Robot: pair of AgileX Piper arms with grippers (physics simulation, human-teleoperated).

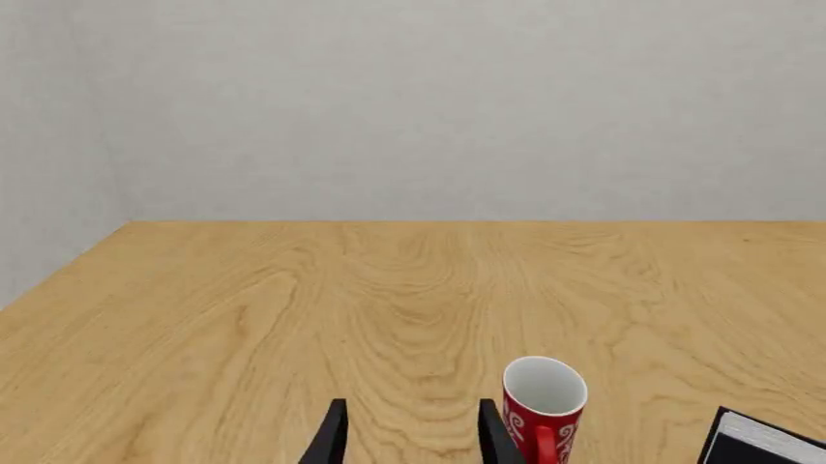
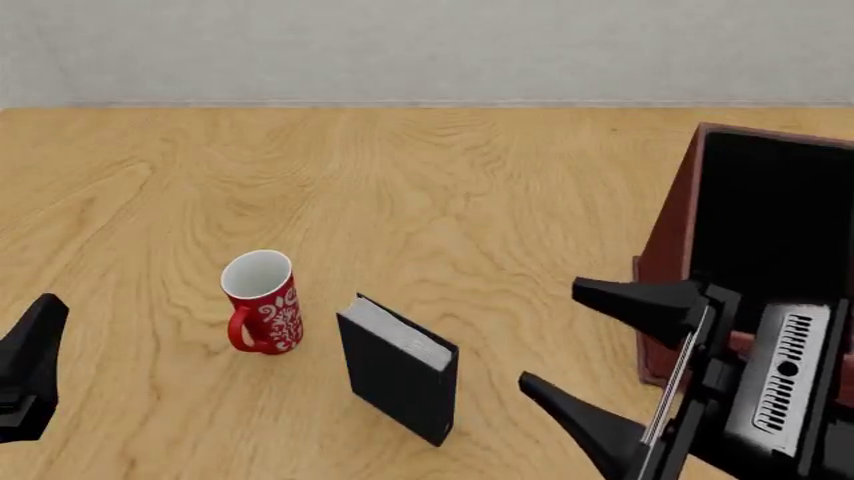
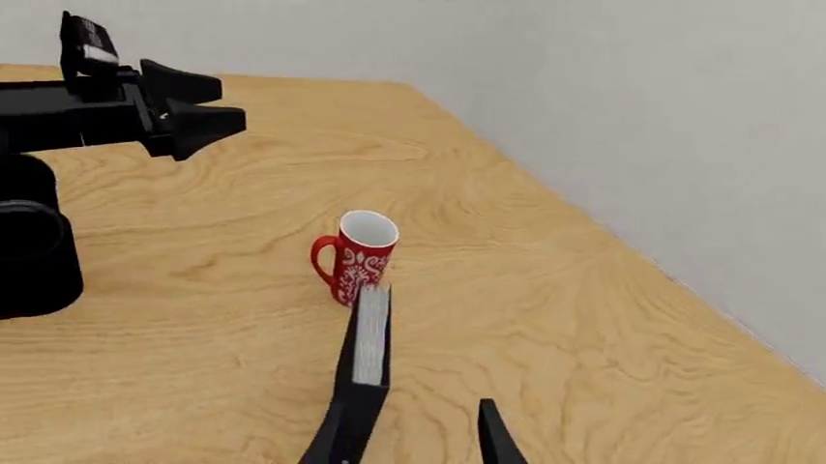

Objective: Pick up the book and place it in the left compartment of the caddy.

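**Layout of the table**

The book [image 2: 396,370] was stood upright on the table [image 2: 467,180], just right of the mug [image 2: 263,301] and a little nearer the camera, the two apart. The caddy [image 2: 674,260] was placed well to the right of the book, at the table's right side. The right gripper [image 2: 567,340] was held between book and caddy. The left gripper [image 2: 34,365] was positioned left of the mug.

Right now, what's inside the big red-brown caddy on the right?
The dark red-brown rectangular caddy shows only black interior; nothing can be seen inside. The right hand and its arm cover the lower part, so the floor and divider cannot be seen. The thick black hardcover book stands outside.
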